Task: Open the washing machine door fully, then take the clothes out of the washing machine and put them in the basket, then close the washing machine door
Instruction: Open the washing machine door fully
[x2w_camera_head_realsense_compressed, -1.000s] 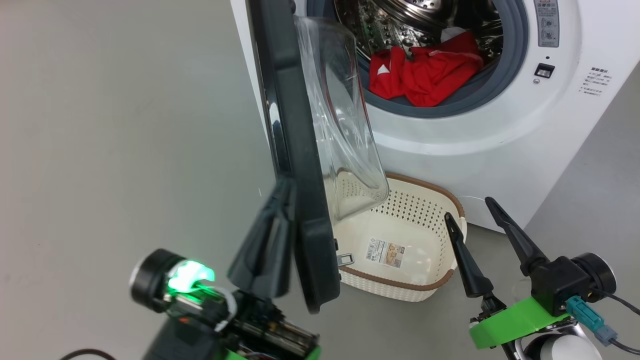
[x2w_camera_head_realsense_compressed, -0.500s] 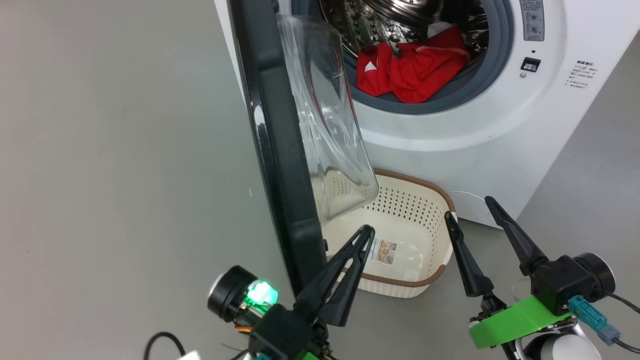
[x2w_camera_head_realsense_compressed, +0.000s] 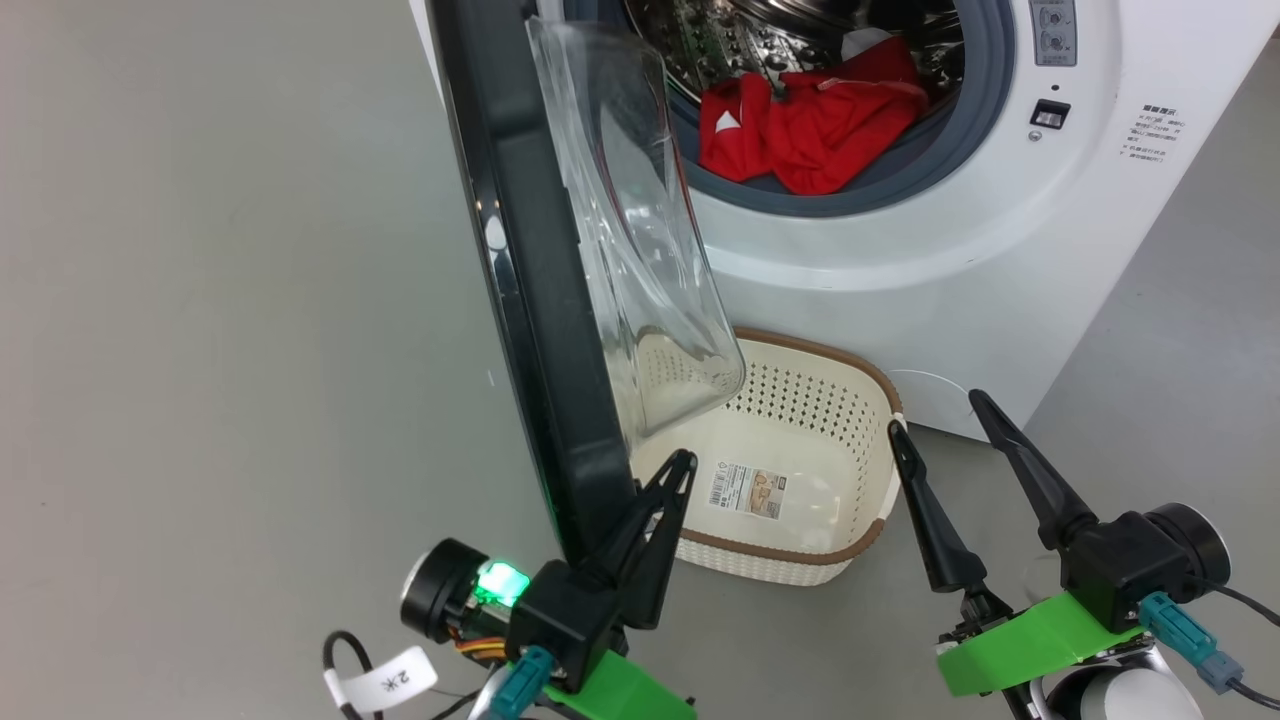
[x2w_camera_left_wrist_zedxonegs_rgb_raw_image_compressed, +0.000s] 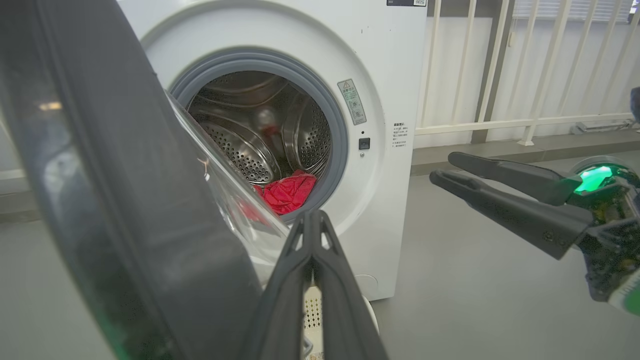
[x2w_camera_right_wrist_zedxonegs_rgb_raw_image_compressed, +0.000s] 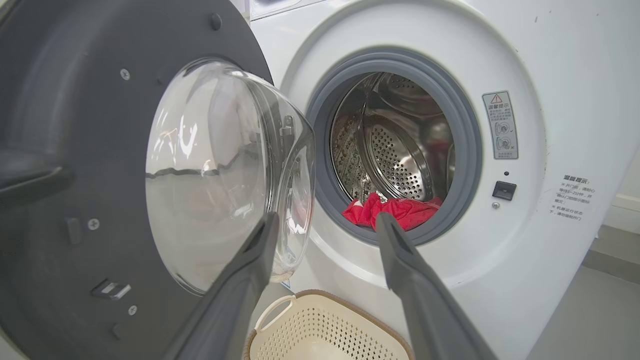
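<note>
Black washing machine door (x2w_camera_head_realsense_compressed: 520, 300) only part open. Left end effector (x2w_camera_head_realsense_compressed: 680, 470) pressed together beside its rim; right end effector (x2w_camera_head_realsense_compressed: 935, 413) spread, empty. Risk: door swings shut, blocking reach to clothes (x2w_camera_head_realsense_compressed: 800, 130).

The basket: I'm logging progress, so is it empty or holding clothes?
Empty: the basket shows a bare bottom with its paper label; the clothes lie inside the washing machine.

Smooth grey floor (x2w_camera_head_realsense_compressed: 220, 300) spreads around; white railing (x2w_camera_left_wrist_zedxonegs_rgb_raw_image_compressed: 550, 121) stands beyond it.
</note>
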